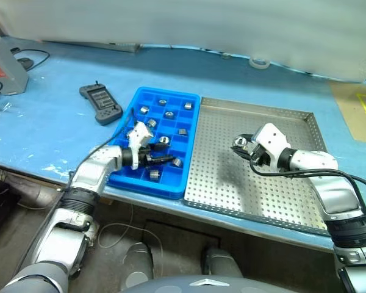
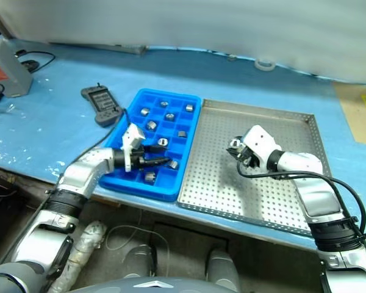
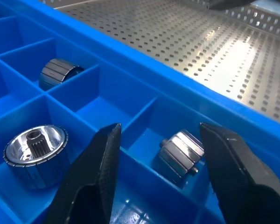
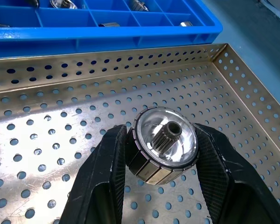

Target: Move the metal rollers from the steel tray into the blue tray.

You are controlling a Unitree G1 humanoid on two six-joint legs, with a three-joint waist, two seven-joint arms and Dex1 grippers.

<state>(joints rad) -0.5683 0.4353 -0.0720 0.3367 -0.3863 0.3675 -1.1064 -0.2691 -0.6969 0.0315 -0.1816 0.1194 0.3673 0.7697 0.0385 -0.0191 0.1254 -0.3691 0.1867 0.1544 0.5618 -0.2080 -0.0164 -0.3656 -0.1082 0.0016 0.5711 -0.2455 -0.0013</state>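
A roller [image 4: 163, 145] is held between the fingers of the right gripper [image 4: 164, 154] above the steel tray [image 1: 293, 201], clamped across its ribbed outer wall with the toothed centre hub facing the wrist camera. The perforated floor seen in the head views carries no other rollers, so this one is judged to be the last due to cross. The left gripper [image 3: 159, 154] is seen over the blue tray [image 1: 129, 177], its jaws parted and nothing between them; a roller [image 3: 181, 155] lies on its side in the compartment directly beneath, apart from both fingers. Nine or so rollers are counted in the blue tray's compartments, one to a cell. A black remote [image 1: 100, 104] lies on the table beside the blue tray.

The rollers are judged to be rigid and dense for their bulk, with polished faces likely to slip under a light pinch. The ribbed side wall is thought to offer the better purchase, and a grip across the full width, as shown on the right, should keep the piece from twisting. No damage from a short drop is expected, but a roller released on its curved side may roll within its cell. A hold on the thin hub is not advised.
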